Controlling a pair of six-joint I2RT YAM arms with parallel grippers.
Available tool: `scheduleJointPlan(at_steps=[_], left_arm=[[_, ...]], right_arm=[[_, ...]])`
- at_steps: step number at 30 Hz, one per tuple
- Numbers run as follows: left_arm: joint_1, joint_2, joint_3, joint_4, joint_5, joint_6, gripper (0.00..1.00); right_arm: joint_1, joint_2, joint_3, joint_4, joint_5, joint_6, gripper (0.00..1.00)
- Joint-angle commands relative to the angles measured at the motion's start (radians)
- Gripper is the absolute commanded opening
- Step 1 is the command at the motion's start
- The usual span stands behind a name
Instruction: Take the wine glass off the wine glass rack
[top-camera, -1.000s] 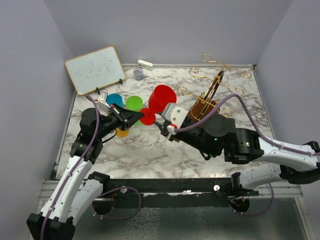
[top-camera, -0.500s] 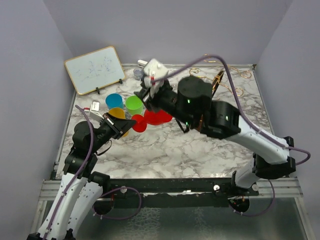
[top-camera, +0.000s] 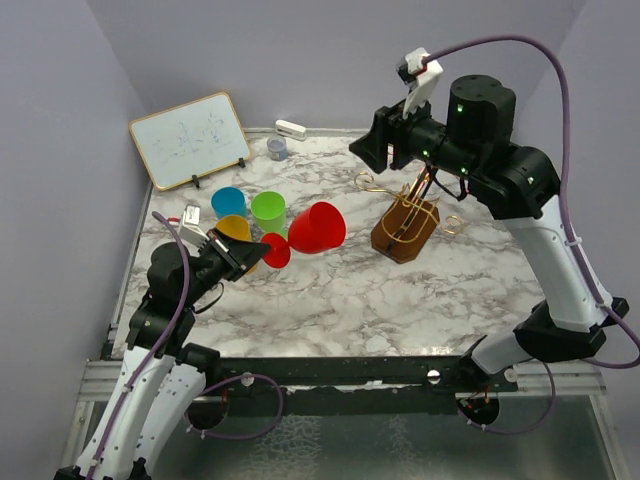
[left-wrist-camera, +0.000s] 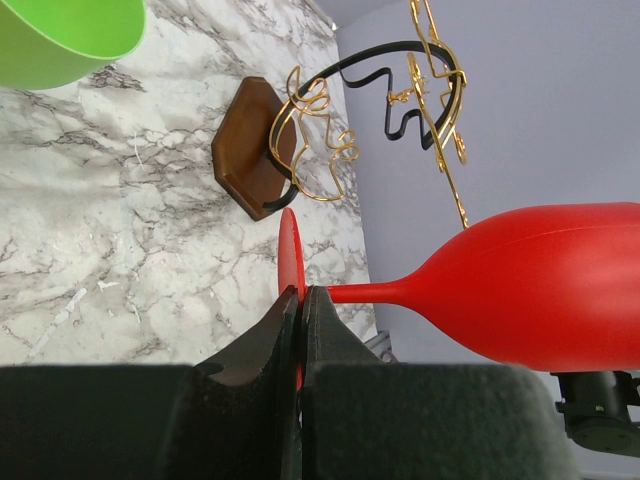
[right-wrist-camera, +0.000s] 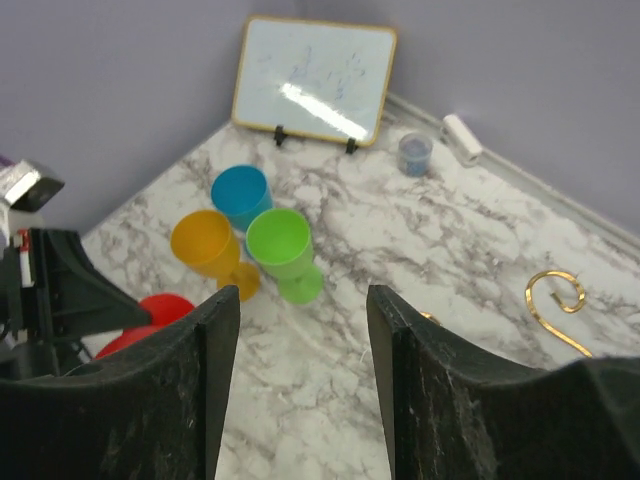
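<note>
The red wine glass (top-camera: 318, 228) is held sideways in the air, clear of the rack, bowl pointing right. My left gripper (top-camera: 262, 248) is shut on the edge of its round foot (left-wrist-camera: 292, 262); the stem and bowl (left-wrist-camera: 545, 285) stick out past the fingertips. The wine glass rack (top-camera: 405, 232), gold wire on a dark wooden hexagonal base (left-wrist-camera: 248, 146), stands right of the glass, its upper arms partly hidden behind my right arm. My right gripper (top-camera: 370, 150) hangs high above the table's back, open and holding nothing (right-wrist-camera: 303, 300).
Green (right-wrist-camera: 280, 245), yellow (right-wrist-camera: 205, 245) and blue (right-wrist-camera: 240, 195) glasses stand together at the left middle. A whiteboard (top-camera: 190, 138) leans at the back left, with a small grey cup (top-camera: 277, 148) and a white eraser (top-camera: 290, 128) near the back wall.
My right arm has swung away from the red glass, up and back over the rack, and its jaws have opened about halfway. The left gripper has kept its hold on the glass's foot.
</note>
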Motion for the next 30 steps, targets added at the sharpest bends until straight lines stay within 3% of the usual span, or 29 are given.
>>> scheduleJointPlan(at_steps=[1,6,30], left_arm=[[0.0,-0.008,0.037,0.009,-0.024,0.016,0.0],[0.001,-0.003,0.047,-0.002,-0.029,0.02,0.0],[0.0,0.022,0.051,0.021,-0.039,0.011,0.0]], right_arm=[[-0.021,-0.039,-0.142,-0.125,-0.203,0.017,0.54],[-0.023,-0.091,-0.259,-0.076,-0.284,0.009,0.54],[-0.023,-0.061,-0.333,-0.017,-0.456,0.014,0.49]])
